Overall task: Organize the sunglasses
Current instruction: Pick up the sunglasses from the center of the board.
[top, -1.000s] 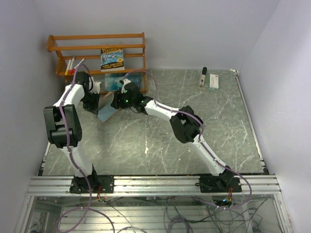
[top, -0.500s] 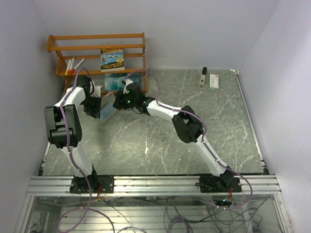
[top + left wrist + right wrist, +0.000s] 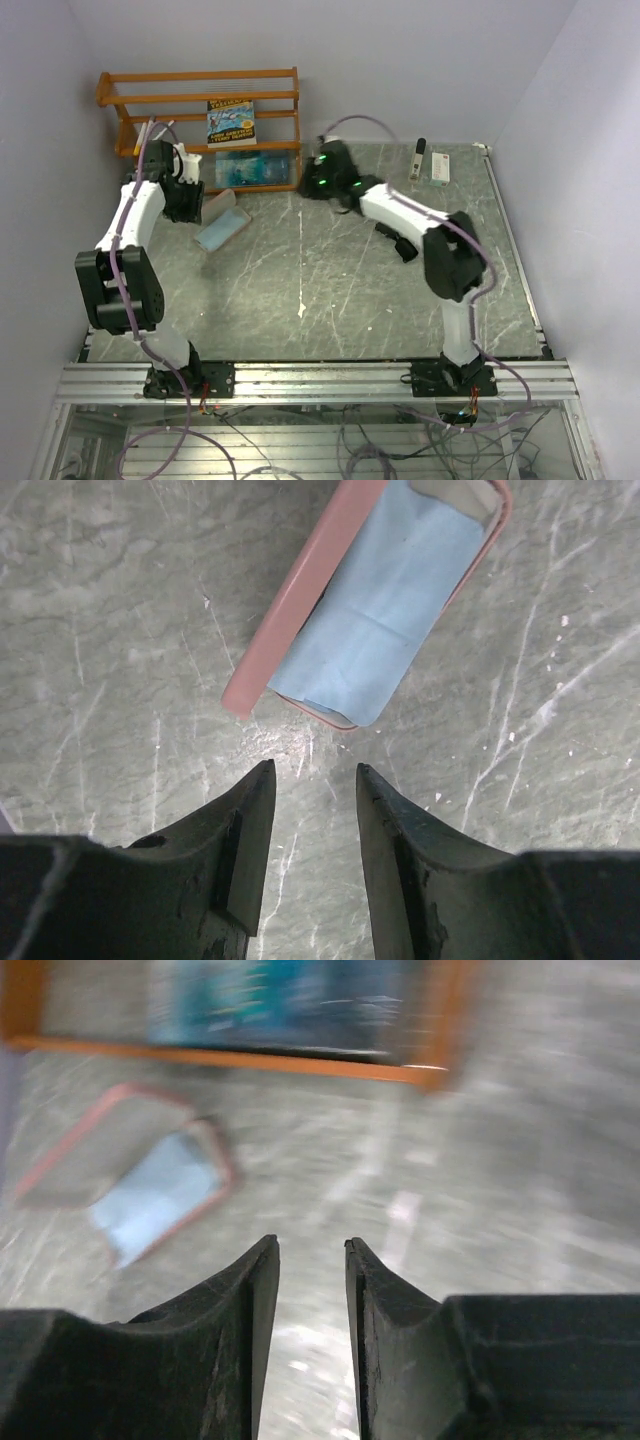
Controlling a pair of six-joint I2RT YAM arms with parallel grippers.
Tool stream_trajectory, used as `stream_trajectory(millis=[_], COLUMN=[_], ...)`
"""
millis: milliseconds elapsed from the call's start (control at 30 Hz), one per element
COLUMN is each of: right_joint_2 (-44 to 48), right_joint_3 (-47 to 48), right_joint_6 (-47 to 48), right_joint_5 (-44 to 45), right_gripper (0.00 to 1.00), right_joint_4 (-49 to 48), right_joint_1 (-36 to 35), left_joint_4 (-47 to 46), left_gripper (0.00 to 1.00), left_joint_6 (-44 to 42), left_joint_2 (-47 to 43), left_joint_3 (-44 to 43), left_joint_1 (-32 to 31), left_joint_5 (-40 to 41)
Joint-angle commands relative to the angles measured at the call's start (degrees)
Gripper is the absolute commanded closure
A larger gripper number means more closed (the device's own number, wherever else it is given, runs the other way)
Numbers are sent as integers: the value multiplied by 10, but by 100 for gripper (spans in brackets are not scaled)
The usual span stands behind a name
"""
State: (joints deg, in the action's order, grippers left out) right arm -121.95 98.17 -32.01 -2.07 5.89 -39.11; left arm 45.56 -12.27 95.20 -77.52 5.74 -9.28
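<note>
An open pink glasses case point(image 3: 222, 230) lined with a blue cloth lies on the table at the back left. It also shows in the left wrist view point(image 3: 395, 610), just beyond my fingertips, and blurred in the right wrist view point(image 3: 160, 1185). My left gripper point(image 3: 187, 200) point(image 3: 312, 770) is open and empty, just left of the case. My right gripper point(image 3: 312, 184) point(image 3: 312, 1245) is open and empty, well right of the case. A black object point(image 3: 397, 243) that looks like folded sunglasses lies under the right forearm.
An orange wooden shelf point(image 3: 200, 100) stands at the back left, with a book point(image 3: 231, 121) and pens on it and a blue book point(image 3: 245, 168) at the bottom. A white box point(image 3: 440, 167) and a dark stick point(image 3: 418, 158) lie at the back right.
My right gripper has pulled away from the case and swung right towards the table's back middle. My left gripper has lifted straight up, still just left of the case. The case now lies open by itself.
</note>
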Motion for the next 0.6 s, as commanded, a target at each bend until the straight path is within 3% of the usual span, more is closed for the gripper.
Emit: stream_trajectory(millis=[0, 100, 267, 567], right_joint_2=[97, 142, 142, 132], right_joint_3=[-94, -142, -128, -127], right_joint_6=[-34, 16, 105, 207], right_joint_5=[59, 85, 115, 58], right_gripper=[68, 64, 62, 57], right_joint_4=[153, 210, 296, 357], right_joint_1=[121, 173, 194, 266], left_joint_4=[9, 7, 29, 79], left_gripper=[51, 49, 49, 49], left_joint_6=[-28, -35, -45, -85], left_joint_2=[-39, -65, -85, -144], left_joint_3=[-19, -9, 5, 54], left_joint_1=[-5, -33, -60, -60], left_joint_5=[-34, -23, -52, -56])
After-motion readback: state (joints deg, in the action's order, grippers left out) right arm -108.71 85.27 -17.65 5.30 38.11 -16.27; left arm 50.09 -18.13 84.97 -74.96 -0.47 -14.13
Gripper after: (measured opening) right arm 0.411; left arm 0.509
